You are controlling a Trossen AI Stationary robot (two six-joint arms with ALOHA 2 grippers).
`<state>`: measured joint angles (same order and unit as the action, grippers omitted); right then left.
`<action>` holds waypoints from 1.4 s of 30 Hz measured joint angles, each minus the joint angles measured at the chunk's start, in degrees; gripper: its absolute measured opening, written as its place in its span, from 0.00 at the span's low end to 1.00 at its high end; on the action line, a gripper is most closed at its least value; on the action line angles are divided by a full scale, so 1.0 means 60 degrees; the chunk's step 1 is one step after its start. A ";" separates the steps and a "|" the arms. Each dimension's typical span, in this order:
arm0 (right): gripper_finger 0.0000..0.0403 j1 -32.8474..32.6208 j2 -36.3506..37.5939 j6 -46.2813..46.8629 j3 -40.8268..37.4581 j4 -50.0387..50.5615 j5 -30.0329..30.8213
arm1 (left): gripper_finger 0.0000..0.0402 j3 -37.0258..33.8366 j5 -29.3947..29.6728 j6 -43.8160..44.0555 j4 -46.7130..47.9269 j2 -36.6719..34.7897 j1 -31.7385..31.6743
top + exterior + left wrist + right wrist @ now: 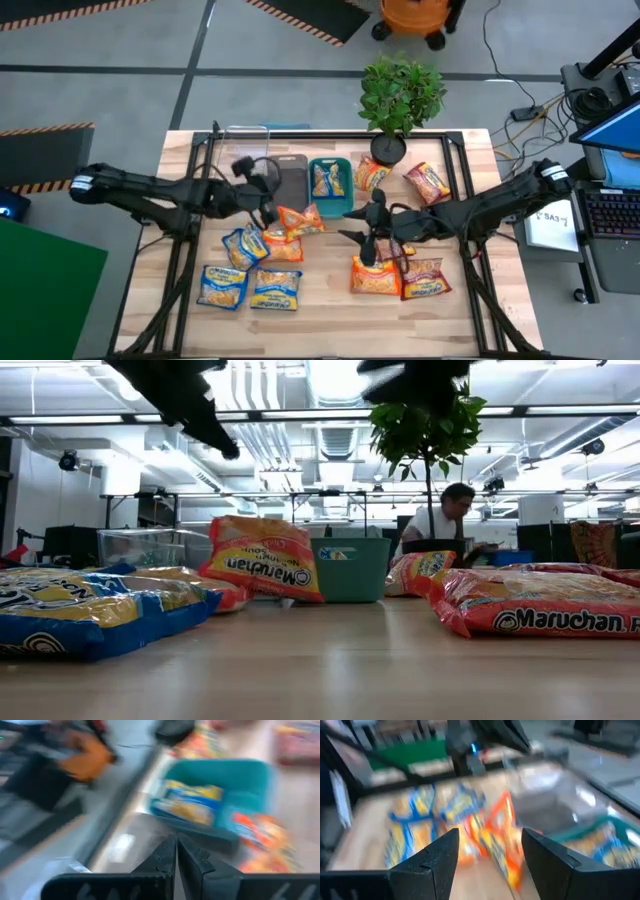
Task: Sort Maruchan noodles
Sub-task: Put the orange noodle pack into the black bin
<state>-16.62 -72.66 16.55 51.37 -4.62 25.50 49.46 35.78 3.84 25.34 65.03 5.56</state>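
Maruchan packets lie flat across the table. Blue-and-yellow ones (222, 287) (275, 290) (245, 245) sit near the left front. Orange ones (300, 220) (375, 275) lie in the middle, and one (262, 558) leans tilted on its neighbours. A red one (425, 280) (540, 605) is at the right front. One blue-and-yellow packet (192, 802) lies inside the teal bin (330, 178). My left gripper (266, 208) (176, 855) hangs shut and empty in the air near the grey bin. My right gripper (362, 240) (490, 855) is open and empty above the table's middle.
A grey bin (290, 180) and a clear bin (245, 150) stand left of the teal bin at the far edge. A potted plant (398, 100) stands at the far edge, with two more packets (370, 175) (428, 182) beside it. A person (445, 520) sits beyond the table.
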 joint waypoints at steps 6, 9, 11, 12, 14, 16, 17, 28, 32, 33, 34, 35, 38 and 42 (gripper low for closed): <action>0.51 0.0000 -0.1097 0.0247 -0.0051 0.0613 0.0007 | 0.00 -0.0291 -0.1373 0.0306 -0.0714 0.0588 0.0316; 0.51 0.0000 -0.1628 0.0253 -0.0054 0.0773 0.0004 | 0.03 -0.0421 -0.1661 0.0340 -0.1266 0.1053 0.0386; 0.51 0.0000 -0.1982 0.0369 -0.0048 0.0617 -0.0003 | 0.07 -0.0465 -0.1975 0.0362 -0.1287 0.1351 0.0349; 0.51 0.0000 -0.2067 0.0467 -0.0049 0.0730 -0.0010 | 0.10 -0.0466 -0.2068 0.0371 -0.1340 0.1532 0.0310; 0.51 0.0000 -0.2316 0.0597 -0.0049 0.0546 -0.0005 | 0.17 -0.0456 -0.2147 0.0341 -0.1486 0.1811 0.0288; 0.51 0.0000 -0.2441 0.0669 -0.0041 0.0565 -0.0029 | 0.25 -0.0456 -0.2136 0.0244 -0.1865 0.2108 0.0277; 0.51 0.0000 -0.2513 0.0722 -0.0049 0.0514 -0.0031 | 0.29 -0.0439 -0.2145 0.0180 -0.2024 0.2240 0.0277; 0.51 0.0000 -0.2528 0.1019 -0.0057 0.0450 -0.0255 | 0.56 -0.0580 -0.2619 -0.0304 -0.2170 0.3259 0.0015; 0.51 0.0000 -0.2456 0.1009 -0.0061 0.0402 -0.0249 | 0.53 -0.0606 -0.2642 -0.0237 -0.2162 0.3379 0.0007; 0.51 0.0000 -0.2440 0.0996 -0.0077 0.0440 -0.0250 | 0.52 -0.0614 -0.2642 -0.0237 -0.2195 0.3403 0.0007; 0.51 0.0000 -0.2437 0.0997 -0.0080 0.0392 -0.0251 | 0.49 -0.0642 -0.2642 -0.0235 -0.2172 0.3410 0.0007; 0.51 0.0000 -0.2430 0.1000 -0.0080 0.0364 -0.0248 | 0.46 -0.0649 -0.2642 -0.0235 -0.2116 0.3410 0.0007; 0.51 0.0000 -0.2419 0.1000 -0.0091 0.0398 -0.0251 | 0.36 -0.0646 -0.2642 -0.0237 -0.2172 0.3406 0.0007; 0.51 0.0000 -0.2419 0.0972 -0.0100 0.0414 -0.0249 | 0.19 -0.0639 -0.2650 -0.0271 -0.2152 0.3406 0.0018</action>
<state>-16.62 -87.18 22.38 50.77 -2.13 24.01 45.63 19.88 2.21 12.43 85.47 5.67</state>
